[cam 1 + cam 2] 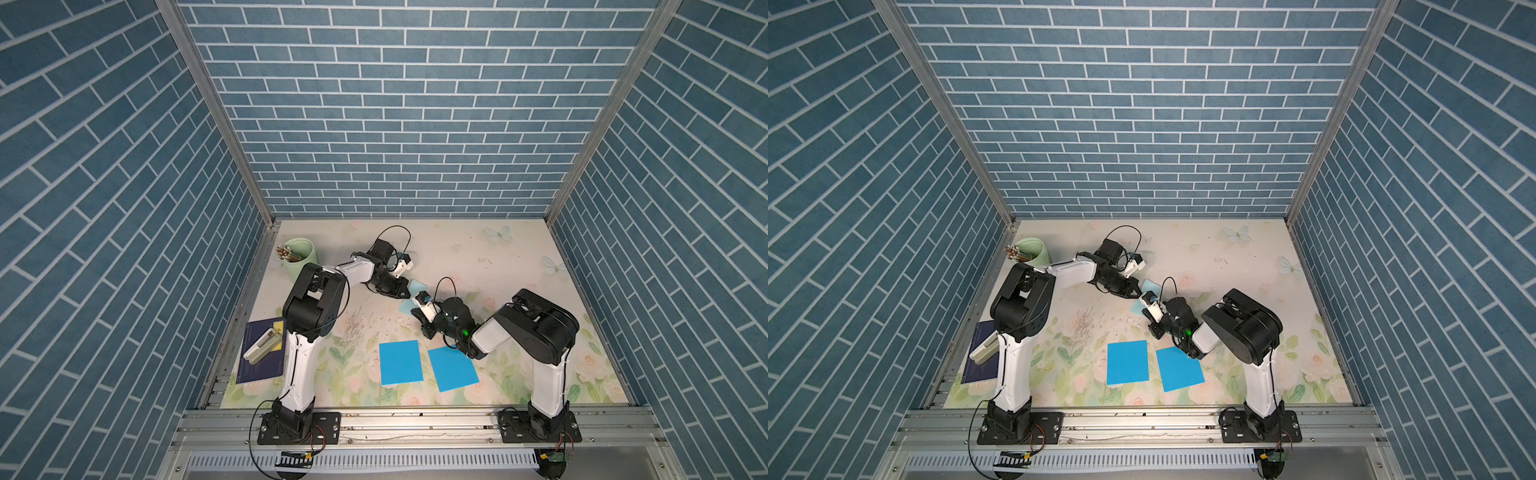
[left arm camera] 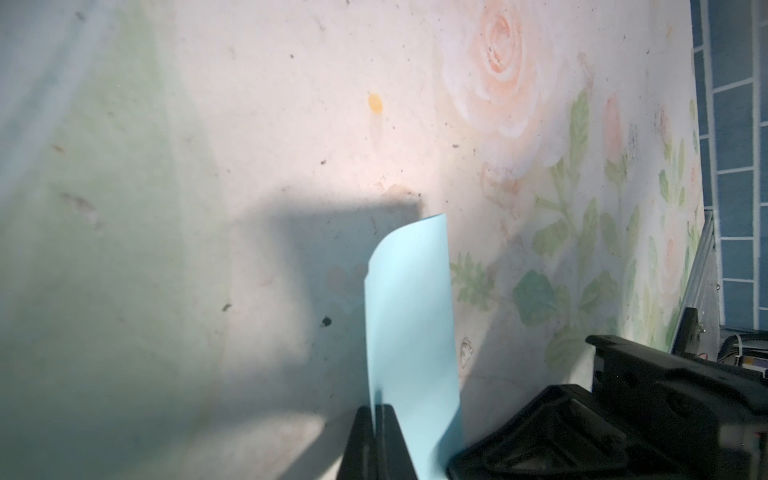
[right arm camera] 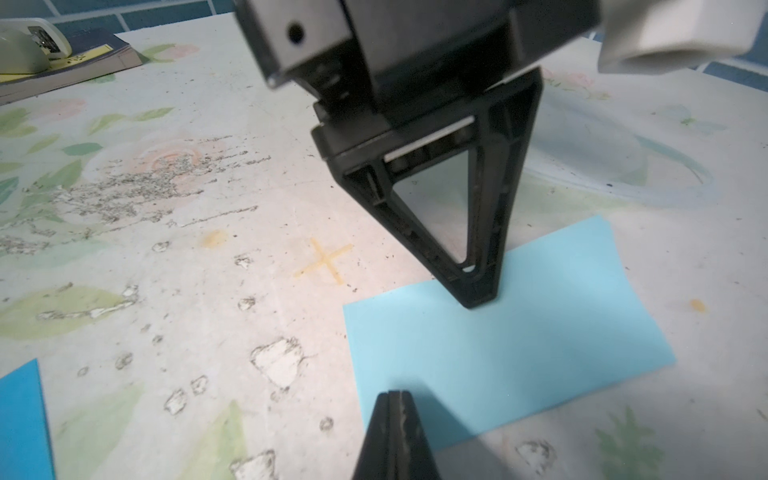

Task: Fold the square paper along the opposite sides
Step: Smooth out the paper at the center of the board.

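A green cup (image 1: 300,259) of pencils and a navy book (image 1: 266,368) carrying a stapler (image 1: 262,345) line the left edge of the floral tabletop (image 1: 498,257). The left arm reaches toward the centre. There, its pincer (image 2: 375,409) is clamped on 1 edge of the pale-blue square paper (image 2: 411,324), and the left wrist view shows the sheet's edge running into the slit between the black fingers (image 2: 359,440). The paper lies mid-tabletop, directly between the 2 pincers. It shows in both top views only as small pale patches (image 1: 417,286) around the left pincer's tip. In the right wrist view it rests mostly flat, with 1 far corner (image 3: 606,237) curling slightly upward. The left pincer's tip meets its far edge. Opposite, the right pincer (image 3: 392,395) has its jaws pressed together, its tip sitting over the paper's near edge. Whether it touches the sheet cannot be told. Toward the front of the tabletop, 2 darker blue sheets (image 1: 400,362) (image 1: 452,368) lie flat side by side, apart from the pale one. The right arm's wrist hides a far corner of the second of them from above.
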Controlling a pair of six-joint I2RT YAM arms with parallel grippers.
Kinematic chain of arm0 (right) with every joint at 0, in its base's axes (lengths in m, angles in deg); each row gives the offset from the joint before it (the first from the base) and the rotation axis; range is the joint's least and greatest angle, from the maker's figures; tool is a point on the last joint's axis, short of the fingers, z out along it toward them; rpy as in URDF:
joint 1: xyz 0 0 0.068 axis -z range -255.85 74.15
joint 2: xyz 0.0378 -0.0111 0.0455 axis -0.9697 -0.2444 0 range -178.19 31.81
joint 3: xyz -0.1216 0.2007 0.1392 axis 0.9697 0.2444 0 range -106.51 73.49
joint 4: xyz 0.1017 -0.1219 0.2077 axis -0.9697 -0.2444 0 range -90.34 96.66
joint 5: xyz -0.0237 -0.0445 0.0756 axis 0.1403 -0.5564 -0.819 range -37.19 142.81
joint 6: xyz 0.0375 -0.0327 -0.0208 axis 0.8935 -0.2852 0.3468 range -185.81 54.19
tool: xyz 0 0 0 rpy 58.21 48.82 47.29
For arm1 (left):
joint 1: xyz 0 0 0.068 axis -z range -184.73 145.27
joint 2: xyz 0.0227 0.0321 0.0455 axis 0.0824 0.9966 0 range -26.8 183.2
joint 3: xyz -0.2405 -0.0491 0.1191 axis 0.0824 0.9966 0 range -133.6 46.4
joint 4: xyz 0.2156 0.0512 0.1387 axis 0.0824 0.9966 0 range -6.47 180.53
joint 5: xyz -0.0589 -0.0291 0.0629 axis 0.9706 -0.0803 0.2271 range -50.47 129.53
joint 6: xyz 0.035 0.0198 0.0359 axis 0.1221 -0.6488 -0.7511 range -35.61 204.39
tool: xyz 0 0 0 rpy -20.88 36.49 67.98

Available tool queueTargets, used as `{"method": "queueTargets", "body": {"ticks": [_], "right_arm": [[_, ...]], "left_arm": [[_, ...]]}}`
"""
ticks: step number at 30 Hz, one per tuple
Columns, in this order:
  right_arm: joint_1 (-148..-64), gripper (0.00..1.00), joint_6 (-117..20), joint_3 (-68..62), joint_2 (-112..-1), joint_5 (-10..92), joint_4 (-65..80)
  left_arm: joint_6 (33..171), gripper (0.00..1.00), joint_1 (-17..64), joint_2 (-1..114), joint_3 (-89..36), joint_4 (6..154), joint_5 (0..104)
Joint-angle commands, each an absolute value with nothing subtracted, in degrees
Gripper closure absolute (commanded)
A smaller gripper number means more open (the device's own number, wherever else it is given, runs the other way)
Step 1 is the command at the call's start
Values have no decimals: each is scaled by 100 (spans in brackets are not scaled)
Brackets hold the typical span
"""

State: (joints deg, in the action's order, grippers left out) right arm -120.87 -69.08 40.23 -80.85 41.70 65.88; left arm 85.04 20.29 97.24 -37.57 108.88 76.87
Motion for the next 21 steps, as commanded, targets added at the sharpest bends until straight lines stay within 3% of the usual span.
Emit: {"method": "queueTargets", "body": {"ticks": [1,21], "right_arm": [[-12220,100,-6818,4163,-8297,4076,6091],[-12468,100,-6540,4428,-8055,4105,6297]], "left_arm": [[8404,100,1812,10292,-3392,11500,6282],[8473,100,1839,10248,-3340,11422,6321]]}}
